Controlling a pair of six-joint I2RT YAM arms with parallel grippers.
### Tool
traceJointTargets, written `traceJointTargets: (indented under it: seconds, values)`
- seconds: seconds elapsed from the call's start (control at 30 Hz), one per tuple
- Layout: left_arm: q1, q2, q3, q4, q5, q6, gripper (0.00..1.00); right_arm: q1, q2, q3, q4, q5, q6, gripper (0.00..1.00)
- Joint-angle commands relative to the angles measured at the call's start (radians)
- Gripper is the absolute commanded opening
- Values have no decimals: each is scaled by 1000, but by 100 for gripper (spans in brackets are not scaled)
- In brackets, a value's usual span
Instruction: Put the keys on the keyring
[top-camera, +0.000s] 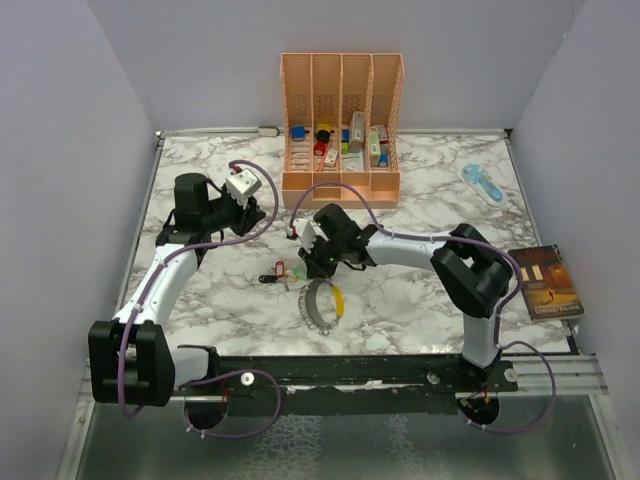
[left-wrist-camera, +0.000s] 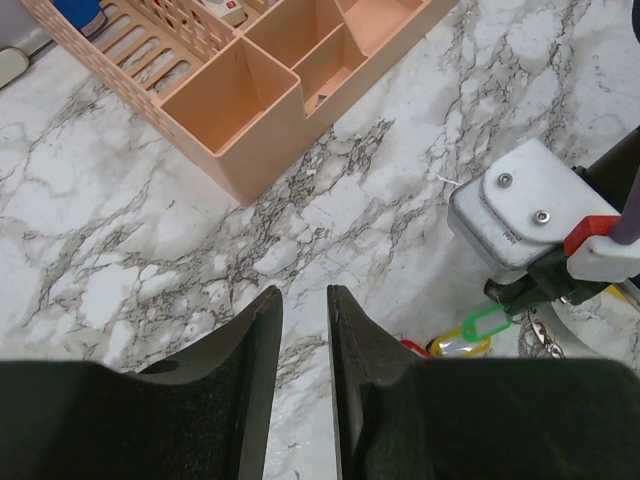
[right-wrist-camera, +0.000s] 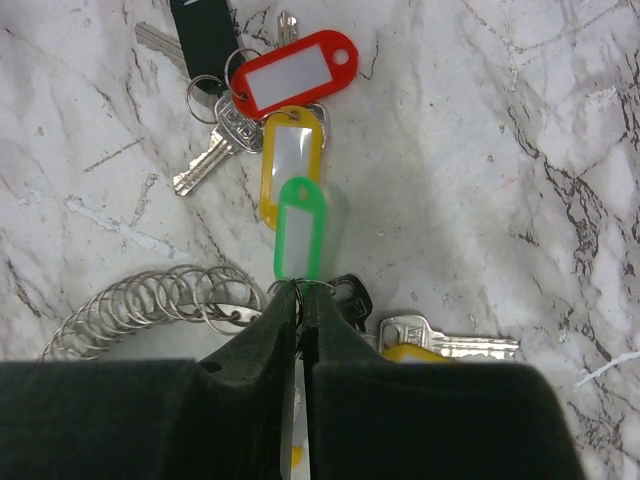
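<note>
Right now the right gripper (right-wrist-camera: 300, 305) is down on the white marble surface (top-camera: 410, 300) near its middle. Its black fingers are pressed almost together, and they pinch the small metal ring at the end of the green plastic key tag (right-wrist-camera: 300, 230). That tag belongs to the bunch of small metal keys with plastic tags (right-wrist-camera: 250, 120), which fans out toward 12 o'clock in the right wrist view. The yellow tag (right-wrist-camera: 290, 165) lies just past the green one, then comes the red tag (right-wrist-camera: 295, 75), and the black tag (right-wrist-camera: 205, 30) is at 11 o'clock. A silver key (right-wrist-camera: 205, 165) lies at 10 o'clock. Another silver key (right-wrist-camera: 450, 345) lies at 3 o'clock, beside the fingers.

The keyring, a loop of silvery coiled chain and yellow band (top-camera: 322, 305), lies flat on the surface. It sits just at 6 o'clock of the right gripper in the overhead view, and its coils reach the fingertips.

The left gripper (left-wrist-camera: 303, 295) hovers at 10 o'clock of the keys. A narrow gap shows between its fingers, and nothing is in that gap. A peach plastic slotted organizer (top-camera: 342, 120) stands at 12 o'clock on the surface. A light-blue oblong gadget (top-camera: 482, 183) lies at 2 o'clock, and a dark paperback book (top-camera: 545, 282) lies at 3 o'clock.
</note>
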Motion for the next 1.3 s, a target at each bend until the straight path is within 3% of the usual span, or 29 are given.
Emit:
traceJointTargets:
  seconds: [0.0,0.23,0.4,0.87,1.27]
  values:
    - [5,-23,0,28,57,7,29,-3,-58,-39,4,75,-1,1]
    - [-30,4,38,-16,205,96,42,-3,-227,-85,59,141,23,1]
    - [-86,48,37,-16,252,155,44,-3,-323,-86,54,108,48,1]
    - [-166,94,41,117,523,116,61,-3,-545,-137,109,93,120,1]
    - [-209,101,22,217,631,111,65,-3,-643,-145,117,41,169,1]
